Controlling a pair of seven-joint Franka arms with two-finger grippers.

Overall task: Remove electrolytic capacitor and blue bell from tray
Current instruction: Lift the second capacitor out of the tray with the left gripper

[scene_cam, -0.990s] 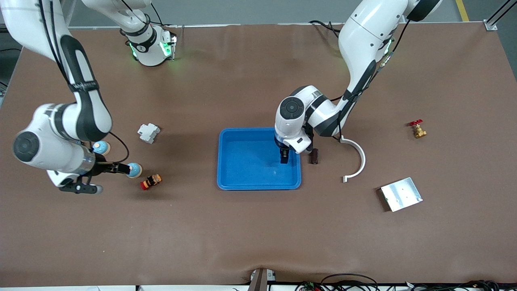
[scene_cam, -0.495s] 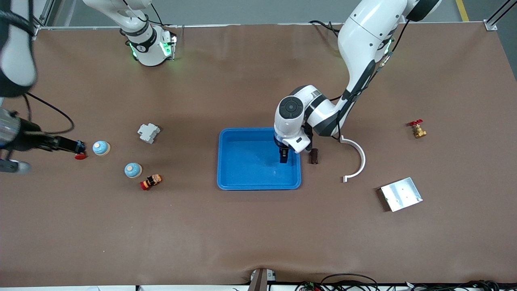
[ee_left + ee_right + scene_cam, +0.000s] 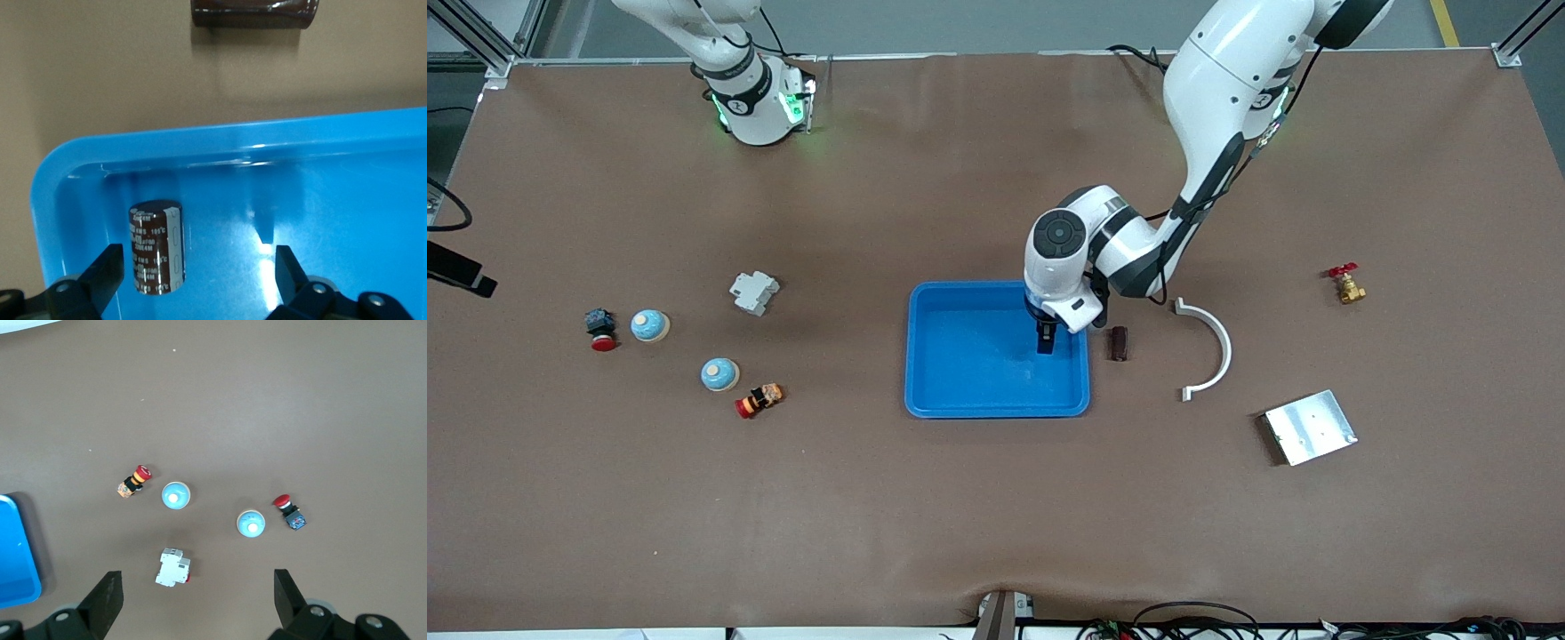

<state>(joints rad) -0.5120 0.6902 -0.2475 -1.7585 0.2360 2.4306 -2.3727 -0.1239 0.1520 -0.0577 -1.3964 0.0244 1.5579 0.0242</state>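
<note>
Here my left gripper [image 3: 193, 273] hangs low inside the blue tray [image 3: 925, 356], jaws spread wide and gripping nothing. In the left wrist view a capacitor [image 3: 157, 247] lies on its side on the tray floor between my two fingers [image 3: 103, 273], nearer one of them and touching neither, close to a rounded corner of the tray. In the front view my left gripper [image 3: 1044, 341] points straight down over the tray's corner toward the left arm's end of the table, and the wrist hides the capacitor. The left arm comes down from its base in a long bend, elbow high, forearm folded back toward the tray.

A second capacitor [image 3: 1118, 343] lies on its side on the table just beside the tray, outside its wall, toward the left arm's end. Farther that way from the tray lie a white arc [image 3: 1214, 347], a metal plate [image 3: 1310, 427] and a brass valve [image 3: 1346, 285].

My right gripper [image 3: 193, 593] is high over the table toward the right arm's end, well apart from the tray, jaws wide and empty; only its tip is seen from the front, where the right arm's base shows too. Below it, on that side of the tray, sit two blue bells [image 3: 719, 374], both still on the table, well apart from the tray. A red button [image 3: 600, 328] lies just beside the bell farther from the tray, a second button [image 3: 759, 399] just beside the nearer one, and a white breaker [image 3: 753, 292] is close by.
</note>
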